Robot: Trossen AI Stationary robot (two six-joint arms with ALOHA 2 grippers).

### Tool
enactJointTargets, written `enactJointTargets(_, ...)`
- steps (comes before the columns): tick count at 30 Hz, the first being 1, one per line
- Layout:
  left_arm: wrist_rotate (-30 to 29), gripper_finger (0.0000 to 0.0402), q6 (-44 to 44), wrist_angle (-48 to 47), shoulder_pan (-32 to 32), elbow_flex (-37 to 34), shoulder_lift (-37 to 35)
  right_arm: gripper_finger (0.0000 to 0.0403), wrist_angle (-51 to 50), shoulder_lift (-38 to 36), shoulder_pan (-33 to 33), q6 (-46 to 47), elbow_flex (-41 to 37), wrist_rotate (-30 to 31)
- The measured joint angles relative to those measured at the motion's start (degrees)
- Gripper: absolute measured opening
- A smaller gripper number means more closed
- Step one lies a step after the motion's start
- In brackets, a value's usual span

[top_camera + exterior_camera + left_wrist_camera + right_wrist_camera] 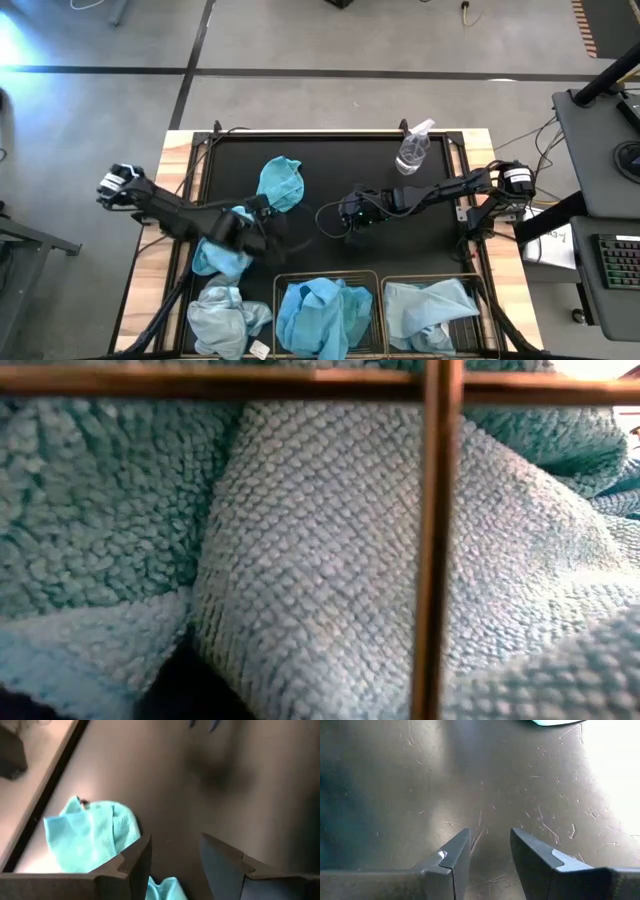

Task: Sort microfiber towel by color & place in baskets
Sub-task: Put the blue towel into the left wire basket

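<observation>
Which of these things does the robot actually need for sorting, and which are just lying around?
Needed: bright turquoise cloths, pale grey-blue cloth, two brown wire-mesh baskets, open left gripper, open right gripper.
Lying about: clear plastic spray bottle.

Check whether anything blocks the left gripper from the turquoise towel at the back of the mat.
Nothing visible does. The left gripper, open and empty, sits just short of the turquoise towel, with only bare black mat between them. The right gripper waits at mid-mat, off that line.

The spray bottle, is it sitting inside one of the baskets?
No. In the high view the spray bottle stands on the black mat at the far side of the table, well away from both baskets.
</observation>
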Motion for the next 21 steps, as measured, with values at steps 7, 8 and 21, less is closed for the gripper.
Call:
enactJointTargets(7, 3.30, 0.0150, 1.36, 9.74, 9.77, -14.99, -6.33, 0.0134, -0.05, 0.00, 0.07, 0.07, 0.00, -0.04)
enactJointTargets(8, 3.80, 0.0150, 2.07, 11.28, 10.77, -16.71, -6.95, 0.0134, -0.07, 0.00, 0.07, 0.07, 0.00, -0.04)
enactJointTargets(21, 12.50, 0.0150, 15.43, 31.12, 22.13, -26.09, -6.26, 0.0134, -0.09, 0.00, 0.17, 1.05, 0.00, -0.17)
